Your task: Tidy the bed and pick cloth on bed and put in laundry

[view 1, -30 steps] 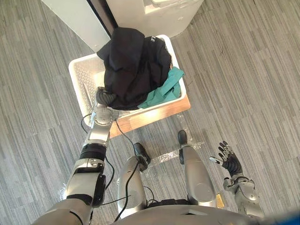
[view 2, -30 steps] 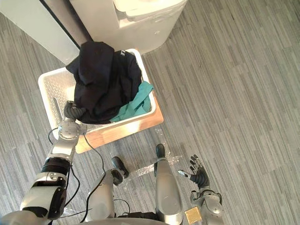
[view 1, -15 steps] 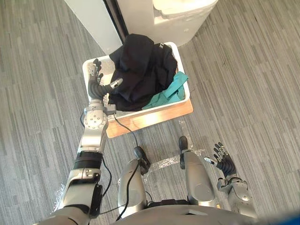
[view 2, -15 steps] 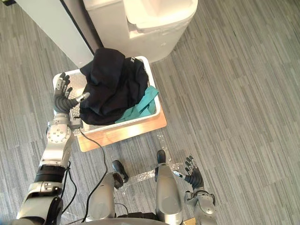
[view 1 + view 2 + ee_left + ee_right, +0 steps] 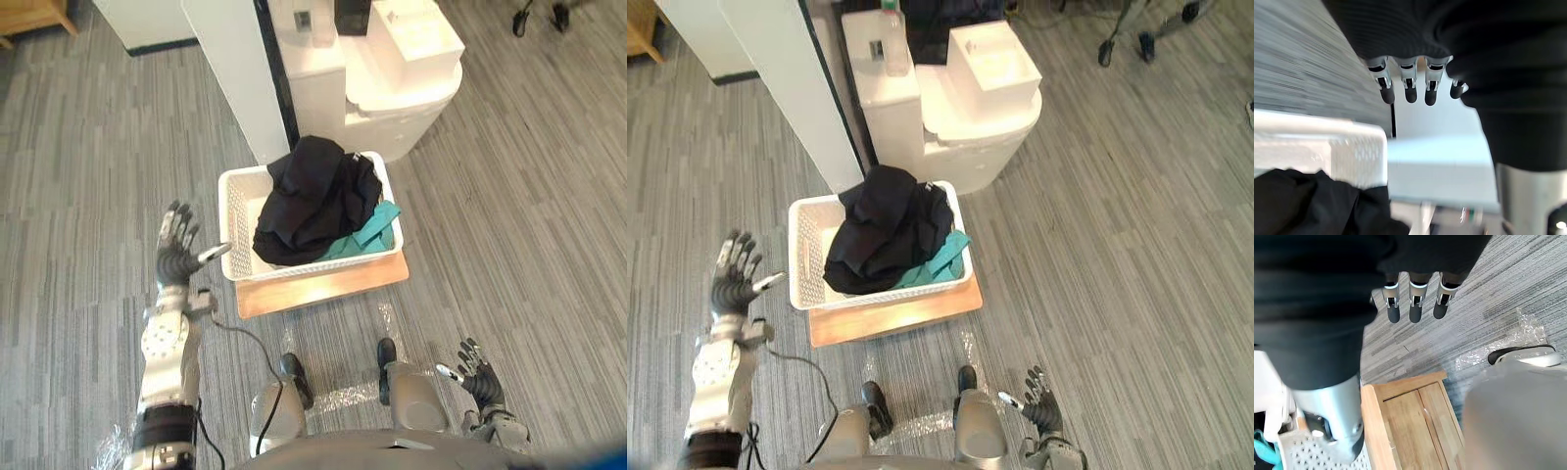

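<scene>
We are holding our left hand (image 5: 176,257) up beside the white laundry basket (image 5: 238,217), fingers spread and empty; our right hand (image 5: 480,382), also splayed, is hanging well apart from it. The black garment (image 5: 313,196) is lying heaped inside over a teal cloth (image 5: 377,230). Our right wrist view is showing the wooden board (image 5: 1405,421) under the basket close up.

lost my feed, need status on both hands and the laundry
Left hand open, raised beside laundry basket. Right hand open, low at side. Black garment heaped in basket over teal cloth. Nothing blocking.
</scene>
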Available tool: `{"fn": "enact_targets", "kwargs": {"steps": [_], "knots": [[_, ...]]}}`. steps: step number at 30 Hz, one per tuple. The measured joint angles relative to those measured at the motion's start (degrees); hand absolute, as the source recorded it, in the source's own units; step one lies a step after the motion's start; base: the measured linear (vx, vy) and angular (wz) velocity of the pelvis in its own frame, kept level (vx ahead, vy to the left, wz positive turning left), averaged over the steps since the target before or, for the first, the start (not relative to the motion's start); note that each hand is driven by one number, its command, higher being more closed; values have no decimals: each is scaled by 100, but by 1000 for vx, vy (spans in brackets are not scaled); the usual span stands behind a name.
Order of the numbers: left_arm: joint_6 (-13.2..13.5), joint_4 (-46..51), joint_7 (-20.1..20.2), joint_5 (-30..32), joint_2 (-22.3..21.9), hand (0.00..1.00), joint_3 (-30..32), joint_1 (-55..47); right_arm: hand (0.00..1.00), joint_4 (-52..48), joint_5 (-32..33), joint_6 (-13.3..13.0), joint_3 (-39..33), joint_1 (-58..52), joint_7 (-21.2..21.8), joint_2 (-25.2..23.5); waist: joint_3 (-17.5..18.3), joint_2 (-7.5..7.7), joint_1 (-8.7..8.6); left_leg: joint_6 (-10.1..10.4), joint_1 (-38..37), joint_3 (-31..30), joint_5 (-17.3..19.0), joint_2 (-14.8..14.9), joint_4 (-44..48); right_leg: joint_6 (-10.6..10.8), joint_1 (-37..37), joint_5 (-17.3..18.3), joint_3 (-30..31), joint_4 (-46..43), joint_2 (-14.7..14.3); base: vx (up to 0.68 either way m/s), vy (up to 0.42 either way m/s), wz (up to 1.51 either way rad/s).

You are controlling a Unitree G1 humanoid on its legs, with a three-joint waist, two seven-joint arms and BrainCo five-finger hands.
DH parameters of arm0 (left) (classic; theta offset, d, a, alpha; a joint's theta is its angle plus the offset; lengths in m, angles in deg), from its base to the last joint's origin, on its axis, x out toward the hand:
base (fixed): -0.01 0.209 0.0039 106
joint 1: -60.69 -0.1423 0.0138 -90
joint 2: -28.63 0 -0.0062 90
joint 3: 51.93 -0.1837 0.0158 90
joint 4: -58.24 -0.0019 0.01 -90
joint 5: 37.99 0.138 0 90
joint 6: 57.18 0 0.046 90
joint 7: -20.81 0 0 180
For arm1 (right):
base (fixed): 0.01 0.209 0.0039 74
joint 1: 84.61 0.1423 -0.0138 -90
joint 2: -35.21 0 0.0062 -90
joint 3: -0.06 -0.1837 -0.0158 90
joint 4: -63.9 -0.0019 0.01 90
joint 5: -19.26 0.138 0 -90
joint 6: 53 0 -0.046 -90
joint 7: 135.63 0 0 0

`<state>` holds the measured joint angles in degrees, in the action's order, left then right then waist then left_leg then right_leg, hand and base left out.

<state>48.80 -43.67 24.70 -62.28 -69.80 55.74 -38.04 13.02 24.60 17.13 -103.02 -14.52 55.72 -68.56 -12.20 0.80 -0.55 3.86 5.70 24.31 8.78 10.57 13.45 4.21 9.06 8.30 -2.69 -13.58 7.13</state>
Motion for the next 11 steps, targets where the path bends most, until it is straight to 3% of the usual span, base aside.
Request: {"fn": "enact_targets", "kwargs": {"steps": [4, 7, 11], "knots": [[-39, -1025, 110, 356, -458, 0, 345, -543, 0, 306, -2, -167, 4, -40, 251, -26, 388, -55, 135, 57, -385, -57, -34, -42, -267, 2, -452, 2, -157, 262, 29, 79, 0, 15], [-30, -2003, 165, 817, -685, 0, 747, -828, 0, 448, 14, -495, -23, -14, 561, -80, 693, -64, 161, 105, -626, -134, -101, -79, -486, 7, -745, 5, -303, 439, 39, 39, -7, 17], [206, -3034, 486, 1406, -946, 0, 1321, -955, 0, 677, 16, -814, -129, 19, 896, -239, 975, -70, 284, 143, -1025, -144, -323, -168, -975, 9, -1008, 6, -387, 607, 37, -4, -12, 8]]}}
